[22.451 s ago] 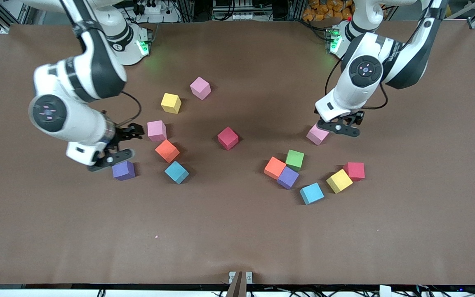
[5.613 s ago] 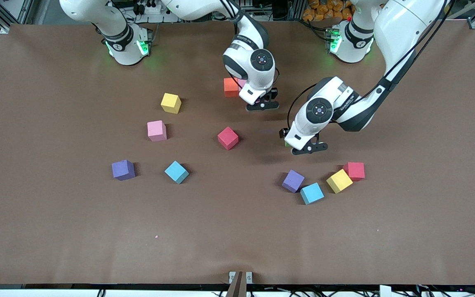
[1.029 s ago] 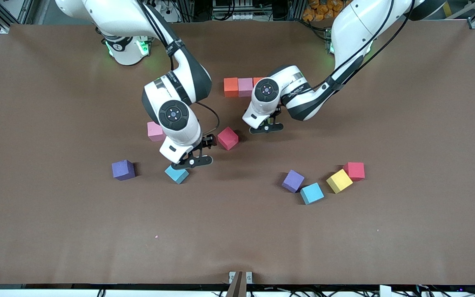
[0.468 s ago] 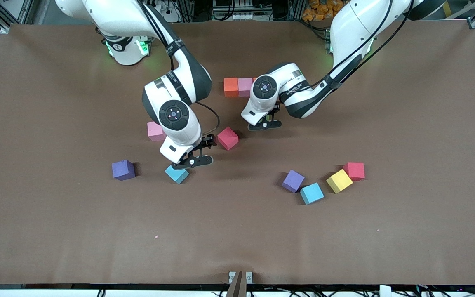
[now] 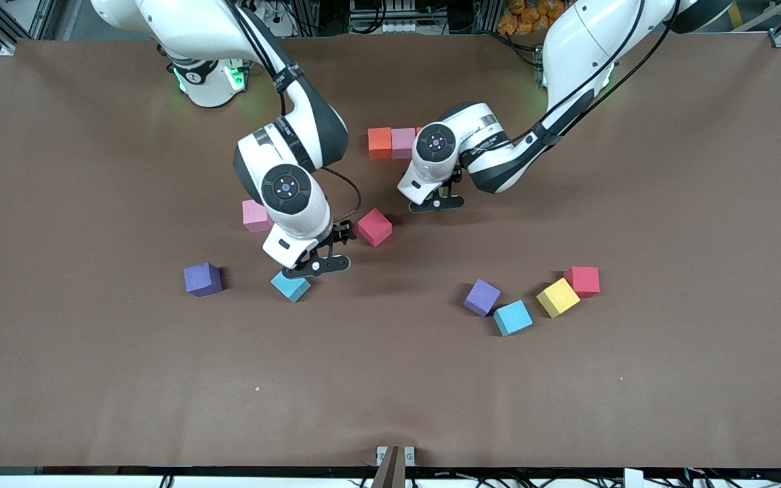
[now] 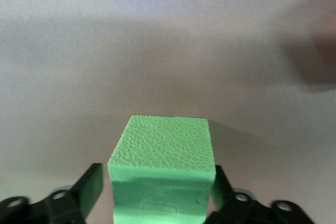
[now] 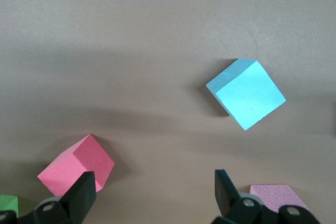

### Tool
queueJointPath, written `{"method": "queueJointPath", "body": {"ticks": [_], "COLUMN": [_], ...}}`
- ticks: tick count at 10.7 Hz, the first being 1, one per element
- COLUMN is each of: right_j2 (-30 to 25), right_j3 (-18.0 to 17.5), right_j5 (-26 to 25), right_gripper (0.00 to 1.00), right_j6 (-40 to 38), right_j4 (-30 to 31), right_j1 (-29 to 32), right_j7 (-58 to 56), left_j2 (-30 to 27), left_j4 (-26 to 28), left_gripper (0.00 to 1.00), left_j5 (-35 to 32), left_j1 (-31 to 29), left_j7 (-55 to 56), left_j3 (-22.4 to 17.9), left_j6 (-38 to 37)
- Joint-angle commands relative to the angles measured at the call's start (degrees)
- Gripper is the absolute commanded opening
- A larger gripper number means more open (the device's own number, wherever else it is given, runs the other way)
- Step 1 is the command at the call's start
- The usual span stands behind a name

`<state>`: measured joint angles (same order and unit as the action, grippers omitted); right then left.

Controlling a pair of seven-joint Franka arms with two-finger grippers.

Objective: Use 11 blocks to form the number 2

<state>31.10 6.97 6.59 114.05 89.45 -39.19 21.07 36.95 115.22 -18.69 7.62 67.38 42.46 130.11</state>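
The blocks look light and squashy, best pinched on two flat sides. The left hand (image 5: 436, 203) hangs low just below the orange-pink row (image 5: 392, 142), fingers spread beside the green block (image 6: 161, 171) (barely clear of it). The right hand (image 5: 316, 263), fingers wide and empty, hovers over the blue block (image 5: 290, 286), farther from that row.
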Motion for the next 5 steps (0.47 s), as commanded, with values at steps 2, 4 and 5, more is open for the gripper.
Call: {"method": "queueJointPath", "body": {"ticks": [2,4,5], "right_j2": [-0.3,-0.3,-0.3], "right_j3": [-0.6,-0.5,-0.6], "right_j5": [-0.9,-0.9,-0.9], "right_gripper": [1.0,1.0,1.0], "right_j6": [-0.4,-0.4,-0.4], "right_j4": [-0.2,-0.2,-0.2], "right_j1": [0.3,0.3,0.3], "right_j7": [0.2,0.2,0.2], "left_j2": [-3.6,-6.2,-7.2], "left_j4": [0.3,-1.2,-2.2], "left_gripper": [1.0,1.0,1.0], "left_j5": [0.7,2.3,2.5], "left_j1": [-1.4,-2.4,-3.8], "left_j7": [3.5,3.4,3.2], "left_j3": [0.8,1.0,1.0], "left_j6": [-0.6,-2.5,-3.4]}}
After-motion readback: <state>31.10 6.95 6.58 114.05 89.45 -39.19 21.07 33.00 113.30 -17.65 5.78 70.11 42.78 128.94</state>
